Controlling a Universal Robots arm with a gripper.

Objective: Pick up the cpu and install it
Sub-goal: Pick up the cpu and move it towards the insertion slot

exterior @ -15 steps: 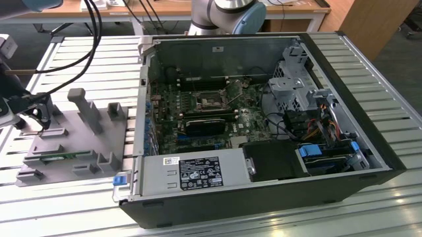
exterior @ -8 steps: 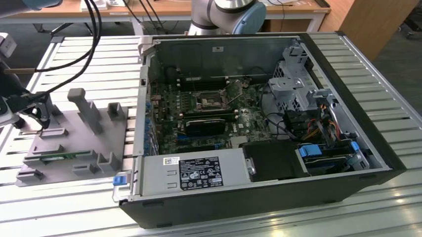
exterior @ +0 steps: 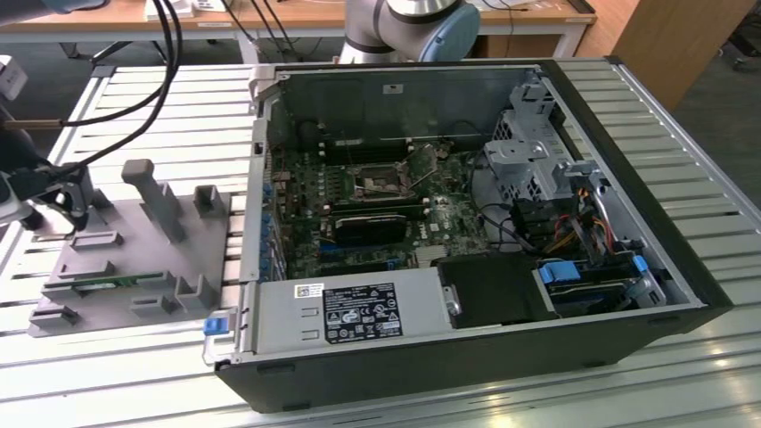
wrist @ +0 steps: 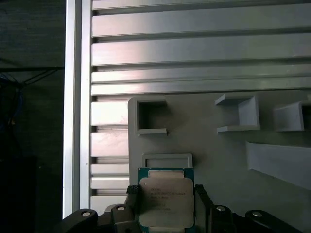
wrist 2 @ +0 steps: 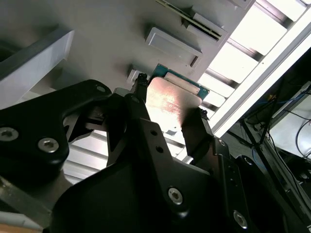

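The gripper point(wrist: 165, 191) pinches the cpu point(wrist: 166, 206) by two opposite edges (presumably to spare its faces), holding it level beside the square pocket point(wrist: 166, 161) near the tray point(wrist: 218, 150) edge.

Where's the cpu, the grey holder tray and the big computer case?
cpu point(wrist: 166, 201), first wrist view, middle of its silvery top.
grey holder tray point(exterior: 155, 263), exterior view, bare flat deck.
computer case point(exterior: 476, 357), exterior view, black outer wall.

In the first wrist view the picture's edge cuts off one side of the cpu point(wrist: 166, 199) and most of the gripper point(wrist: 165, 191). In the second wrist view the gripper point(wrist 2: 170, 104) hides part of the cpu point(wrist 2: 172, 97). At the exterior view's left the edge cuts the gripper point(exterior: 60, 211); the top edge cuts the arm point(exterior: 411, 22).
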